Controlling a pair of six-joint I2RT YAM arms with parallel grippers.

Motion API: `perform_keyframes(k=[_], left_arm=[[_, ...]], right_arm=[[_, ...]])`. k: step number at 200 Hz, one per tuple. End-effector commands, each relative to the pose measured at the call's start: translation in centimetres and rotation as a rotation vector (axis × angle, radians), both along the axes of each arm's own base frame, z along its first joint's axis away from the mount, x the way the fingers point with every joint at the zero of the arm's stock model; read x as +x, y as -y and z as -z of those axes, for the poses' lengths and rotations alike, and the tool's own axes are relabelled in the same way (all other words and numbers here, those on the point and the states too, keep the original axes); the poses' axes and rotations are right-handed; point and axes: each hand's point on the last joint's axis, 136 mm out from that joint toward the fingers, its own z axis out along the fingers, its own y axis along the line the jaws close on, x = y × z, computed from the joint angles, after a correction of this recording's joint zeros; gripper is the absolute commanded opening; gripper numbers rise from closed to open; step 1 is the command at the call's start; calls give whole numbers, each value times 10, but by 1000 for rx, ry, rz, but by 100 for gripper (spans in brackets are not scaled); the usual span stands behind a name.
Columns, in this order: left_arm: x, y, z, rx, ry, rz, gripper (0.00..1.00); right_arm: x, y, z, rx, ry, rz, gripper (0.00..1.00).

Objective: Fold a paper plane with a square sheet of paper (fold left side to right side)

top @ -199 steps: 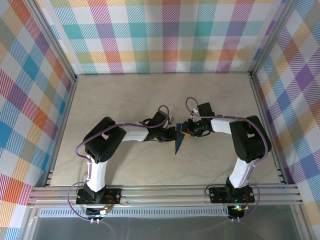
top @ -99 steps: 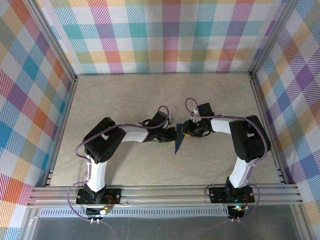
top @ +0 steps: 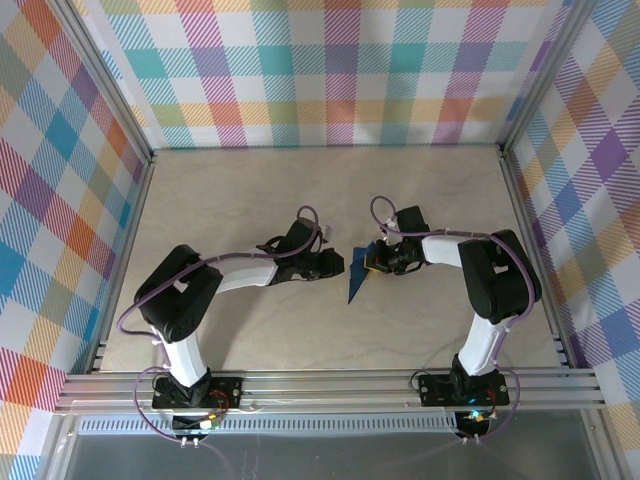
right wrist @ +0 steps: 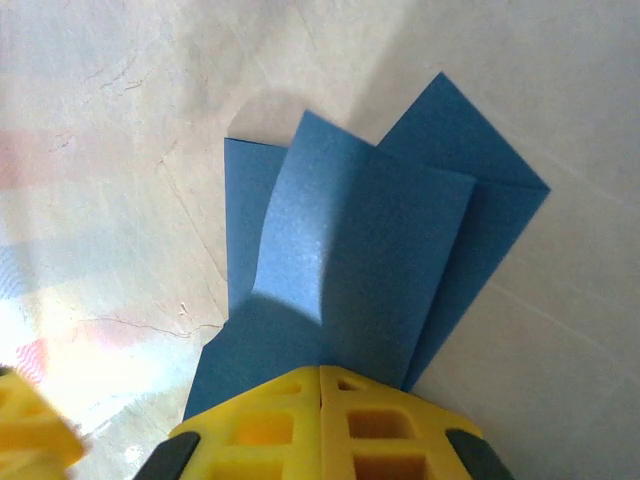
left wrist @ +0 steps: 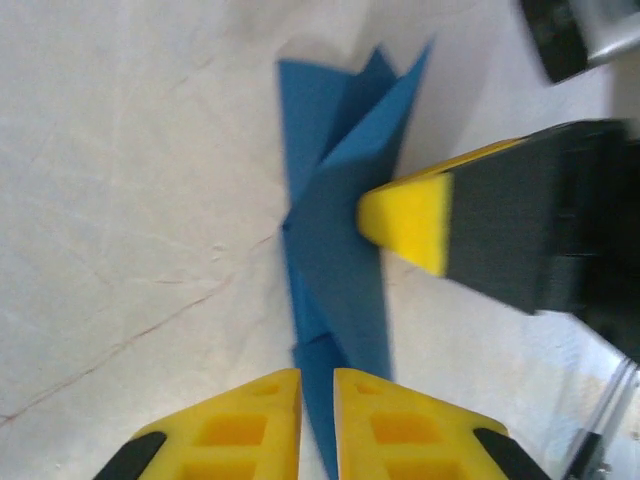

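Paper plane [top: 356, 284] at mid-table [top: 240, 200], between the two grippers: a narrow dark-blue dart, point toward the arm bases, wide end under the right gripper [top: 368, 264]. From above, little more than a sliver, framed by both arms and the checked walls [top: 330, 70].

From the left wrist, reads as stacked folded layers with a long crease down the middle and a notched far end. Shows too a yellow fingertip [left wrist: 405, 222] of the right gripper resting on the edge of the top layer.

From the right wrist, looks broader: a centre flap bowing up off the flat layers beneath, two corners fanning out beyond it. Right jaws pressed together with no gap, tips down on the near part of that flap; cannot tell about a layer caught between them.

Just beside the paper's left edge in the top view, and apart from it, the left gripper [top: 338, 266]. In its own camera, yellow fingers [left wrist: 250, 425] a slit apart, gripping nothing, a tapering end of the paper visible through the slit on the table below.

Against a second ago: left arm drawn back to the left, elbow lower and further out, gripper off the paper touched before. Right arm in the same place. Plane itself barely shifted.
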Motion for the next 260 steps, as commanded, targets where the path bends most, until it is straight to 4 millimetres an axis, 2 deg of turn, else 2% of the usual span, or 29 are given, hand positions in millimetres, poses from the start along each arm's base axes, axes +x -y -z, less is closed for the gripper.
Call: perform_keyframes(k=[1,27,43,74,118,184,260], left_arm=[[-9,2,-19,-40,-6,41,9],[-20,17,-27,-101,-69,106,0],[-26,29,-27,-118,-94,142,0],[-33,49,-19,-125,-132,195,0],[-35,60,0,-105,-172,220,0],[-42,45,40,1,-229,199,0],[-47,38,56,38,-253,183,0]], right_arm=[[-42,28,50,-171,-182,-2,0],[-43,28,49,-179,-184,-4,0],[-44,28,51,-185,-188,-4,0],[-45,27,52,-186,-191,-5,0],[-45,25,51,-190,-192,-13,0],[-43,25,50,-201,-190,-17,0],[-41,23,48,-204,-185,-22,0]])
